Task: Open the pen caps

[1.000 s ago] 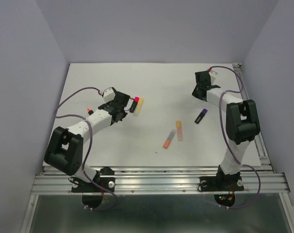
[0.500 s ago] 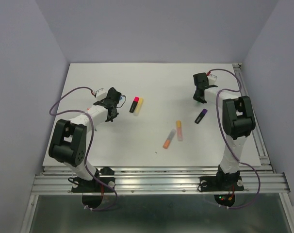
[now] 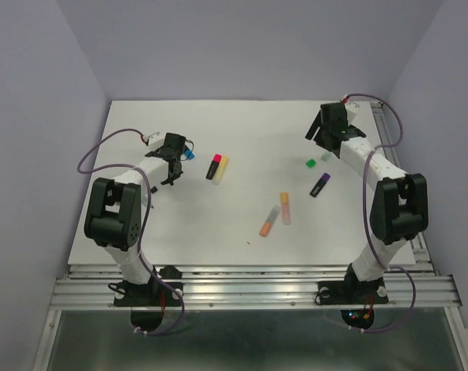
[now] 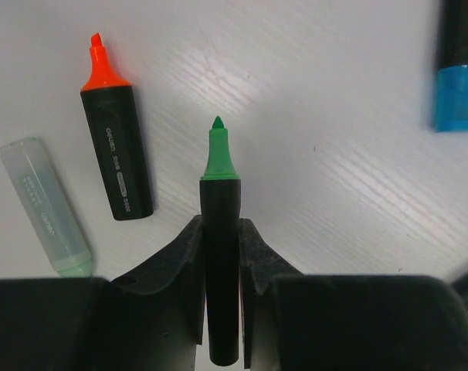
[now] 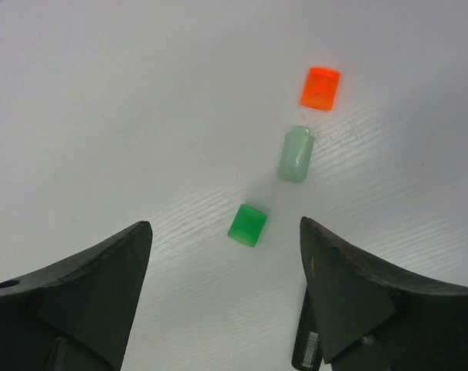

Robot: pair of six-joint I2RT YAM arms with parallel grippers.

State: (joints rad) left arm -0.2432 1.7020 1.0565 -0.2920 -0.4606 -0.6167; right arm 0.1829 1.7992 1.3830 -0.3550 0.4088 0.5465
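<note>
- The left gripper is clenched on a green pen with its tip bare, near the tabletop's left edge.
- The right gripper is released, fingers wide apart, holding nothing.
- The tabletop is white and the walls are lilac.
- The green cap lies below the right gripper's gap, with the mint cap and the orange cap beyond it.

Light even and diffuse from overhead — white table bright, evenly exposed. Shadows faint, soft-edged; green cap barely casts one. Wrist views sharp on the table surface — near-lens foreground goes almost black, little detail. Top view's walls dimmer than the table.
</note>
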